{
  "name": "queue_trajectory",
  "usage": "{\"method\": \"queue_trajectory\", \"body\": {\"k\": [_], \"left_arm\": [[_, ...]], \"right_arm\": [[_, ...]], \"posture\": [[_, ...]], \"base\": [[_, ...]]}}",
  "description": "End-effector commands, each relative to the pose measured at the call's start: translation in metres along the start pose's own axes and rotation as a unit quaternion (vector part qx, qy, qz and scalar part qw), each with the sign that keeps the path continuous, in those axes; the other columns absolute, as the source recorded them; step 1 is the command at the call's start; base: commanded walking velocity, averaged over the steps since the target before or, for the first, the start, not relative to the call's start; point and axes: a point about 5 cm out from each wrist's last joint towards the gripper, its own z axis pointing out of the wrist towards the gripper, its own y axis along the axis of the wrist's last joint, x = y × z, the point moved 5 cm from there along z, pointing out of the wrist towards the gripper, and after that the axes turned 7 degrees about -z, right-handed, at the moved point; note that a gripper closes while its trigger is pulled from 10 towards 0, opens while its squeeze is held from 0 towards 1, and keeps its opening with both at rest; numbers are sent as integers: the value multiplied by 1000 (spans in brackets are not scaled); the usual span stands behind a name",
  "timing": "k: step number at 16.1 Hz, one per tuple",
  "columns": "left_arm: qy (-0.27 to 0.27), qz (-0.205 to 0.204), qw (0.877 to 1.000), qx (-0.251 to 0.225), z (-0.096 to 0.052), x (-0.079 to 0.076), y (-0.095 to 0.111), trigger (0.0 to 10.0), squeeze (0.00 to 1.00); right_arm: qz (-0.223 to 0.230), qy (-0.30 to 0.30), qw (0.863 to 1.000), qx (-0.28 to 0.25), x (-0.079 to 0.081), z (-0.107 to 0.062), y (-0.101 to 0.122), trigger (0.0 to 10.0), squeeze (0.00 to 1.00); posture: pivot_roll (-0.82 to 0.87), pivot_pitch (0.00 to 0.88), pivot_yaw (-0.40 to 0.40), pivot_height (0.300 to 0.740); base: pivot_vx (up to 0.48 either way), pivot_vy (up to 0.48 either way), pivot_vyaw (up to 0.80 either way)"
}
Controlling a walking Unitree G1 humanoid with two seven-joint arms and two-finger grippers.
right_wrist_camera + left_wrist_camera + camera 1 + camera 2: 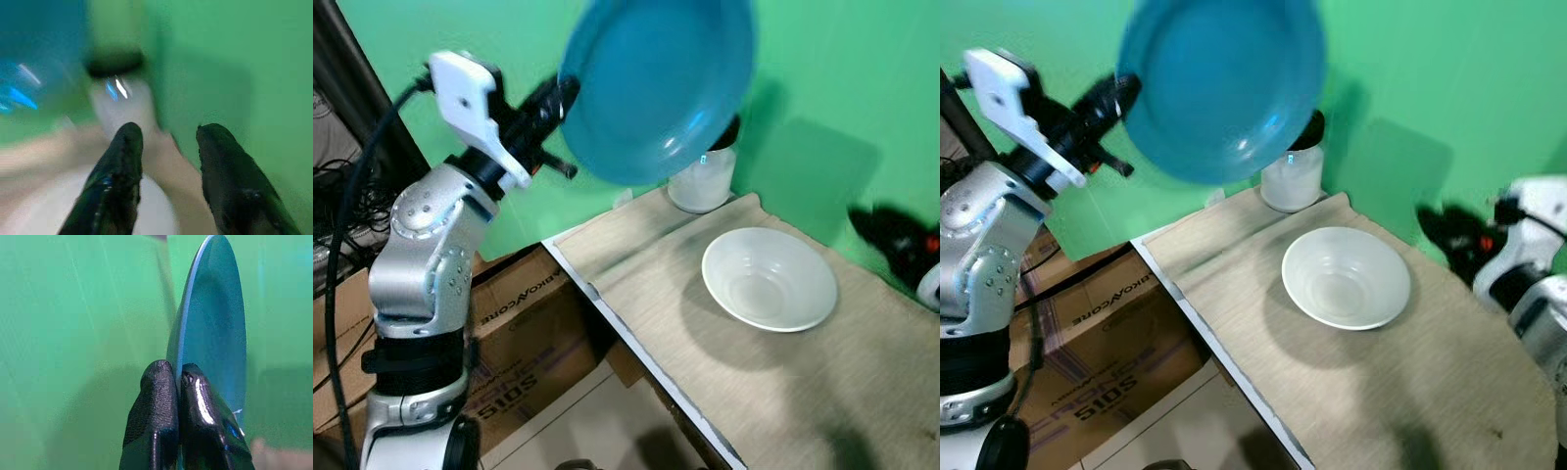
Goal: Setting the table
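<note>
While the left gripper [177, 382] pinches the rim of the blue plate [656, 83], the plate hangs tilted in the air above the table's [862, 392] far corner. White bowl [769, 278] sits on the cloth below. Right gripper [168, 142] fingers spread, empty, near the jar [703, 178].

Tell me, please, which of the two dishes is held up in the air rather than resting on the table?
The blue plate, pinched at its rim by the left hand; the white bowl sits on the table.
</note>
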Motion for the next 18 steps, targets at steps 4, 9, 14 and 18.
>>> {"method": "queue_trajectory", "body": {"k": [4,9,14,18], "left_arm": [[0,74,995,-60,3,-27,17,0,0],[86,86,992,-35,-14,-11,3,10000,0],[118,105,987,-21,-20,-4,-2,10000,0],[115,116,986,-26,-18,-3,0,10000,0]], "right_arm": [[-1,75,994,-81,81,5,22,10000,0],[34,3,991,-131,89,19,28,10000,0],[53,3,990,-129,100,31,19,10000,0],[58,6,989,-135,104,34,20,10000,0]], "posture": [[-5,0,78,740],[23,0,57,740],[59,0,27,740],[57,0,30,740]], "base": [[0,0,0],[0,0,0],[0,0,0],[0,0,0]]}}
